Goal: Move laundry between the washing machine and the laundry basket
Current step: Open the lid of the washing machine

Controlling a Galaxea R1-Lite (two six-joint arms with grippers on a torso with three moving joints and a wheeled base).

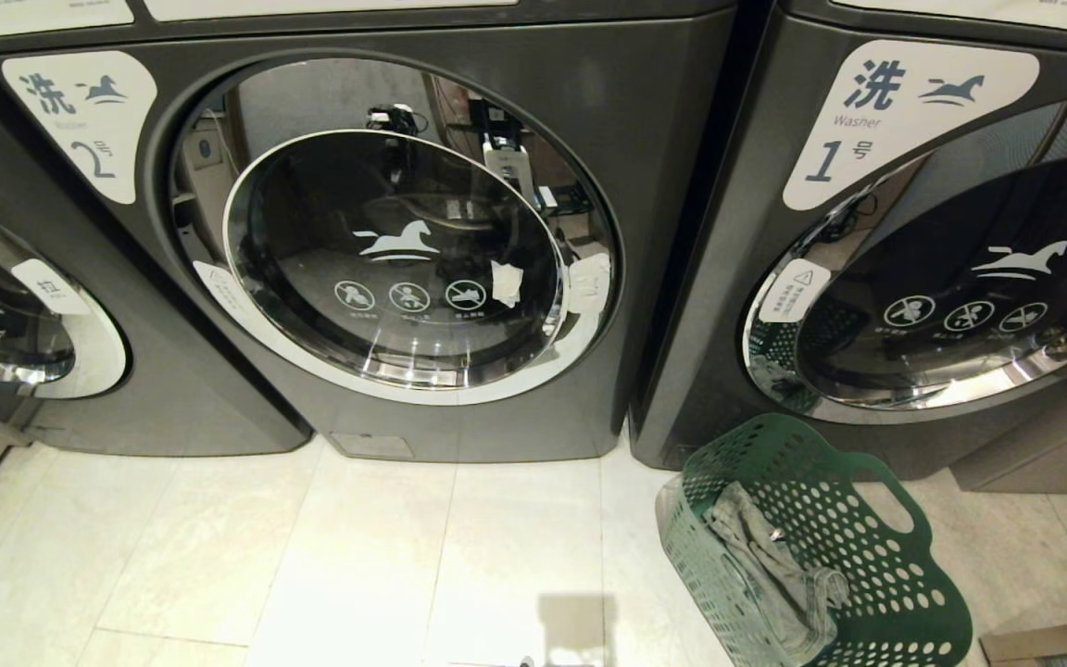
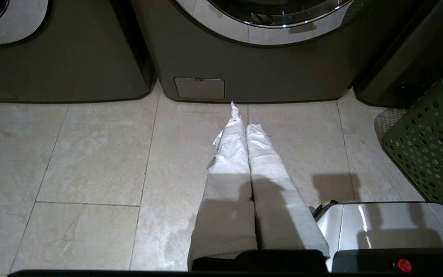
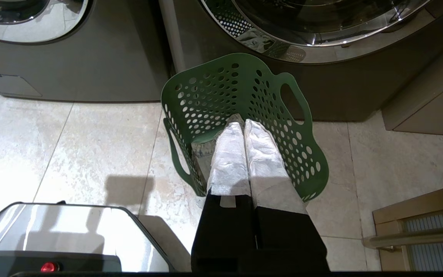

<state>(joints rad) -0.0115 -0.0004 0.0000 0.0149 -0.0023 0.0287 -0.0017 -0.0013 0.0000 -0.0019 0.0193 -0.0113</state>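
Nothing of the transfer is yet done: the washing machine, dark grey with a chrome-ringed round glass door, is seen closed at left, and the soft, creased denim laundry lies in the perforated green plastic laundry basket at right. Both the left tool and right tool are closed on nothing.

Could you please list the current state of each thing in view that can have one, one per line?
washing machine: round glass door closed.
machine labelled 1: door closed.
laundry basket: on the tiled floor in front of the machine labelled 1, holding the laundry.
laundry: crumpled inside the basket.
left gripper: shut, empty, above the floor.
right gripper: shut, empty, pointing at the basket.
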